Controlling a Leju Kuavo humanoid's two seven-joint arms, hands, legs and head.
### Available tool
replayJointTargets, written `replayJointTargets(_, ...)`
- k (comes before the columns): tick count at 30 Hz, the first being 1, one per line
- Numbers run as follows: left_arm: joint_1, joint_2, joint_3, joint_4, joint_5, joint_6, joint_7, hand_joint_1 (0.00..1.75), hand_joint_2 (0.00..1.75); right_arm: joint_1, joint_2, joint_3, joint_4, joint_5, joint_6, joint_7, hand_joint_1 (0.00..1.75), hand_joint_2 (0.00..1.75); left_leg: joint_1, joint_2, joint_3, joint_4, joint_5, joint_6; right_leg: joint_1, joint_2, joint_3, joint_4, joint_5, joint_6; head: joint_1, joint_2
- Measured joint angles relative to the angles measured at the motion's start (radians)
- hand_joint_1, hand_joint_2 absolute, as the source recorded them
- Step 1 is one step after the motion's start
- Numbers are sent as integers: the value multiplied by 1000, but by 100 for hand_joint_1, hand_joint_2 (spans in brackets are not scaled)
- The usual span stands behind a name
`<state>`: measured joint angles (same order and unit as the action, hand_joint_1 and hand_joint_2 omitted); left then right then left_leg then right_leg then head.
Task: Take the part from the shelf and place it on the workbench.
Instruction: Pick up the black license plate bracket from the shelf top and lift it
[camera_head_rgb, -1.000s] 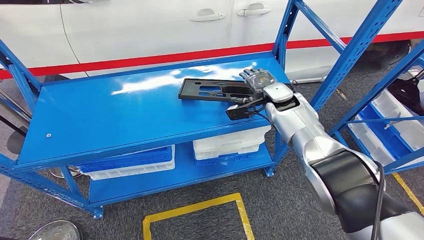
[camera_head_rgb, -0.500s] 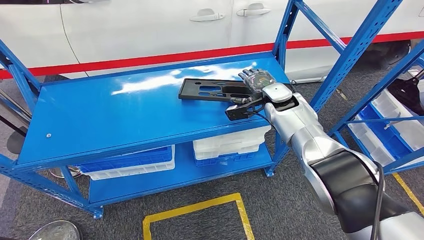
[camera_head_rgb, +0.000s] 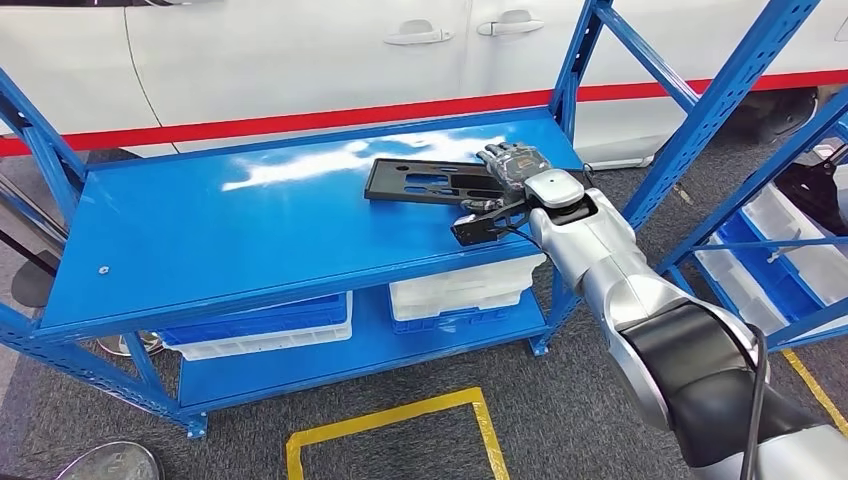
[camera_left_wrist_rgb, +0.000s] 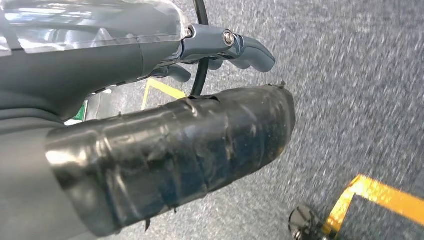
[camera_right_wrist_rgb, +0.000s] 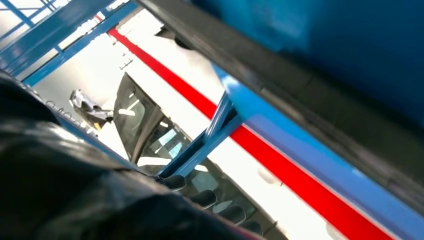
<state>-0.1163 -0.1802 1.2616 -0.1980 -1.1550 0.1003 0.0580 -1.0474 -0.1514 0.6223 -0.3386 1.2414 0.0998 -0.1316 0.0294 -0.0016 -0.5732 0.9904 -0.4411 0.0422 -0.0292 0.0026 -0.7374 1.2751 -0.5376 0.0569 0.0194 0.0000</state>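
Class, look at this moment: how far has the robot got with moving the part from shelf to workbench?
Done: the right robot hand has reached the black part at its near end. In hand: getting set to take hold; the fingers are still open. The part lies flat on the blue shelf. Left: gripping it, lifting it, carrying it and setting it on the workbench.

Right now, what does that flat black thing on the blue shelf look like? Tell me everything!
The black part is a thin, flat plate, likely plastic or metal, long and roughly rectangular, with several cut-out slots and a small round hole near one end. It lies flat on the top blue shelf, near its back right. The robot's right hand rests at its right end.
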Motion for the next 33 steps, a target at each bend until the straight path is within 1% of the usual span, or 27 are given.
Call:
replayJointTargets(1,0,0,0,0,0,0,0,0,0,1,0,0,1,1,0,0,0,0,1,-1,3,3,-5,-3,-2,-1,15,-38,33,0,0,0)
replayJointTargets(2,1,0,0,0,0,0,0,0,0,1,0,0,2,1,1,0,0,0,2,-2,8,8,-12,-7,-4,-2,46,-106,75,-1,0,0)
replayJointTargets(3,0,0,0,0,0,0,0,0,0,0,0,0,2,2,1,0,0,0,1,-2,10,12,-18,-13,-3,-3,78,-171,103,-3,0,0)
replayJointTargets(4,0,0,0,0,0,-1,0,0,0,-2,0,-1,3,2,1,0,0,0,0,-3,12,16,-24,-18,-1,-3,103,-223,120,-7,0,0)
replayJointTargets(5,0,0,0,0,1,-1,0,0,0,-2,0,-1,3,2,2,0,0,0,-1,-4,12,19,-28,-25,3,-3,115,-250,123,-13,0,0)
replayJointTargets(7,-1,-1,0,0,1,-1,0,0,0,-3,0,-1,4,3,2,0,0,0,-2,-4,13,18,-32,-39,10,-1,116,-255,114,-27,0,0)
replayJointTargets(9,-1,-2,0,0,1,-1,0,0,0,-4,0,-2,4,4,2,0,0,0,0,-3,12,27,-45,-50,7,-2,123,-259,111,-43,0,0)
replayJointTargets(10,-2,-2,0,0,1,-1,0,0,0,-5,1,-2,3,4,2,0,0,0,1,-2,1,55,-62,-53,6,-2,128,-264,110,-52,0,0)
replayJointTargets(11,-2,-2,0,0,1,0,-1,0,0,-6,1,-2,3,5,2,0,0,0,2,-2,-24,106,-87,-55,5,-3,134,-267,107,-59,0,0)
replayJointTargets(13,-2,-1,0,0,1,0,-1,0,0,-6,1,-3,4,6,2,0,0,0,0,-1,-101,247,-138,-55,11,-3,142,-267,99,-70,0,0)
replayJointTargets(14,-1,-1,0,0,1,0,-1,0,0,-5,2,-4,4,7,2,0,0,0,0,-1,-136,301,-148,-54,13,-3,146,-266,95,-73,0,0)
replayJointTargets(15,0,0,0,0,1,0,-1,0,0,-3,3,-4,4,7,2,0,0,0,-1,-2,-154,318,-136,-52,16,-1,151,-265,90,-74,0,0)
replayJointTargets(16,1,0,0,0,1,0,-1,0,0,-2,3,-4,4,7,2,0,0,0,-2,-1,-152,293,-104,-49,18,1,158,-262,83,-73,0,0)
replayJointTargets(18,1,0,0,0,1,0,-1,0,0,-1,4,-4,4,7,2,0,0,0,-6,-2,-105,167,-19,-37,19,3,174,-257,66,-69,0,0)
replayJointTargets(19,1,0,0,0,1,0,-1,0,0,-3,4,-4,4,7,2,0,0,0,-10,-2,-80,109,7,-31,21,4,178,-252,58,-65,0,0)
replayJointTargets(20,0,1,0,0,1,0,-1,0,0,-5,4,-4,5,7,2,0,0,0,-13,-2,-65,72,16,-26,23,4,179,-250,53,-60,0,0)
replayJointTargets(21,0,1,0,0,1,0,-1,0,0,-6,4,-5,5,7,2,0,0,0,-16,-2,-59,59,11,-23,23,4,177,-249,50,-55,0,0)
replayJointTargets(24,-2,1,0,0,1,0,-2,0,0,-8,4,-5,6,7,2,0,0,0,-17,-2,-47,39,6,-11,21,3,174,-247,43,-40,0,0)
replayJointTargets(25,-2,0,0,0,1,0,-2,0,0,-9,4,-6,6,7,2,0,0,0,-15,-1,-40,32,6,-6,19,2,167,-227,31,-35,0,0)
replayJointTargets(26,-3,0,0,0,1,-1,-4,0,0,-10,4,-6,6,7,2,0,0,0,-12,-1,-33,26,6,-2,18,2,147,-187,11,-30,0,0)
replayJointTargets(27,-3,0,0,0,1,-3,-8,0,0,-12,3,-6,6,7,3,0,0,0,-12,-2,-28,24,4,2,16,1,115,-127,-13,-26,0,0)
replayJointTargets(28,-3,1,0,0,1,-5,-15,0,0,-12,3,-6,8,7,5,0,0,0,-12,-3,-26,24,2,5,15,1,74,-60,-35,-23,0,0)
replayJointTargets(29,-3,1,0,0,3,-8,-21,0,0,-10,2,-7,9,7,6,0,0,0,-12,-4,-23,24,-2,6,15,1,36,-7,-44,-21,0,0)
replayJointTargets(30,-3,1,1,0,6,-9,-25,0,0,-7,2,-7,10,8,7,0,0,0,-12,-6,-19,26,-7,7,15,0,10,18,-35,-20,0,0)
replayJointTargets(31,-3,1,1,0,9,-10,-27,0,0,-6,2,-7,12,8,8,0,0,0,-13,-7,-13,27,-13,7,15,0,2,5,-5,-21,0,0)
replayJointTargets(32,-2,0,2,0,12,-11,-27,0,0,-6,2,-7,12,9,8,0,0,0,-13,-8,-5,28,-19,6,15,0,14,-44,40,-24,0,0)
replayJointTargets(33,-2,0,2,0,13,-12,-27,0,0,-7,2,-7,12,9,11,-1,0,0,-13,-8,2,29,-26,4,17,0,37,-110,86,-30,0,0)
